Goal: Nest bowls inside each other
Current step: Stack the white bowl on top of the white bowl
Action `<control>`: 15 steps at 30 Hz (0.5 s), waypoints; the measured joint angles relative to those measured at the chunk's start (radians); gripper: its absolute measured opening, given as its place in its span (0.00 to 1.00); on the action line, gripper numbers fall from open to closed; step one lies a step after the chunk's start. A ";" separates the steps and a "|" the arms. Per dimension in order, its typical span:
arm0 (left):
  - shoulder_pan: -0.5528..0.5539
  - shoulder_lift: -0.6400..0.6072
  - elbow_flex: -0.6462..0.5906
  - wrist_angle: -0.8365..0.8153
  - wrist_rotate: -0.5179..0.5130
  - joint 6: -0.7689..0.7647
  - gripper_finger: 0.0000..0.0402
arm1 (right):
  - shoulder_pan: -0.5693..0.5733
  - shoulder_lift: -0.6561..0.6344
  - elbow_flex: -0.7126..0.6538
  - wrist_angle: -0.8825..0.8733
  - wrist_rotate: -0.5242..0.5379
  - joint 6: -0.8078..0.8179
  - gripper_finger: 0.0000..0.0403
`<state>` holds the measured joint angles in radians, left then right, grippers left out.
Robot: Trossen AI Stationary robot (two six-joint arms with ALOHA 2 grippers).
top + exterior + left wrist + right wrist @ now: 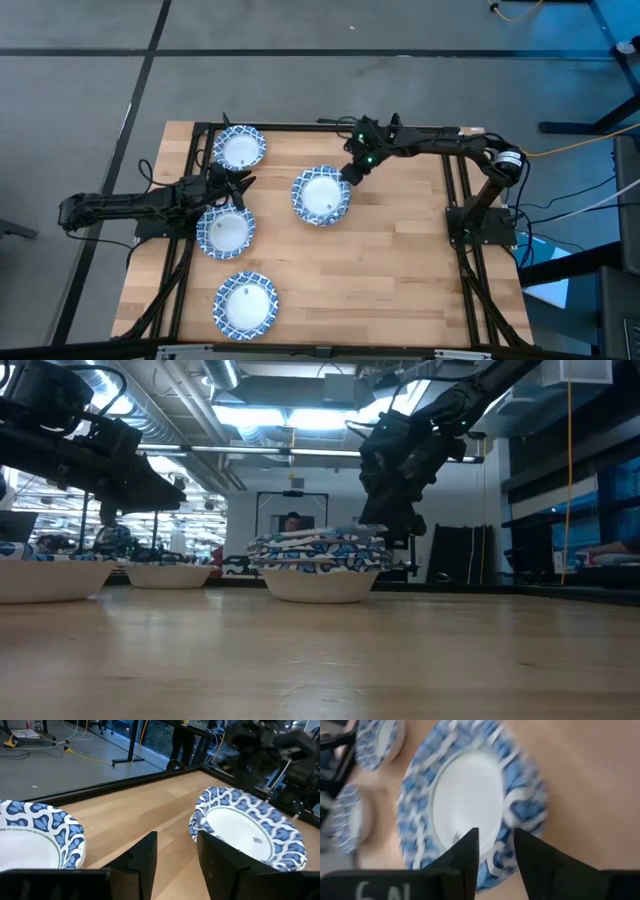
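Bowls lie in four places on the wooden table (390, 260), and the one that matters now is the stacked pile near the middle (321, 196). From the level view this pile (318, 563) shows several patterned rims layered one on another, so it looks like the place where the nesting is collecting.

The right gripper (352, 172) is over the far right edge of that pile, and the right arm reaches in from the table's far right corner. In its own wrist view the two dark fingers (465, 851) stand a little apart, either side of the pile's patterned rim (506, 825). They seem parted rather than clamped on anything, though whether they touch the rim is hard to tell.

The left gripper (232, 186) is between two single bowls on the left side: one at the far left corner (240, 148) and one just in front of the gripper (226, 231). Its fingers (145, 860) are spread with nothing between them. The nearer of these bowls sits just below and toward the front of it, so the left arm is the closer one for that pick.

A fourth bowl (246, 303) sits alone at the front left, well apart from both grippers.

My judgement is that the next move depends on the left arm carrying a single bowl rightward to the middle pile. The right gripper over the pile's rim would stand in its way unless it clears first. The round bowls have no long axis, so any rim point serves for gripping.
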<state>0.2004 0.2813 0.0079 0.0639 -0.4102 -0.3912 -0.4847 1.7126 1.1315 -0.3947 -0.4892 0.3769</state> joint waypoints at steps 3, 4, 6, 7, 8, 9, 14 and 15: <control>0.000 0.000 0.000 0.000 0.000 0.000 0.33 | -0.025 0.000 0.038 -0.011 0.053 -0.040 0.31; 0.000 0.000 0.000 0.000 0.000 0.000 0.33 | -0.032 0.000 0.057 -0.024 0.053 -0.044 0.31; 0.000 0.000 0.000 0.000 0.000 0.000 0.33 | -0.039 0.000 0.090 -0.051 0.056 -0.069 0.31; 0.000 0.000 0.000 0.000 0.000 0.001 0.33 | -0.040 0.000 0.107 -0.071 0.064 -0.095 0.31; 0.000 0.000 0.000 0.000 0.000 0.002 0.33 | -0.043 0.000 0.127 -0.100 0.085 -0.127 0.31; 0.000 0.000 0.000 0.000 0.000 0.007 0.33 | -0.047 0.000 0.151 -0.129 0.123 -0.157 0.31; 0.000 0.000 0.000 0.000 -0.006 0.069 0.33 | -0.073 -0.003 0.258 -0.166 0.381 -0.287 0.31; 0.000 0.000 0.000 0.001 -0.014 0.087 0.33 | -0.076 -0.009 0.266 -0.140 0.393 -0.306 0.31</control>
<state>0.2002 0.2813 0.0080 0.0645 -0.4237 -0.3040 -0.5605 1.7034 1.3973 -0.5344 -0.0962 0.0705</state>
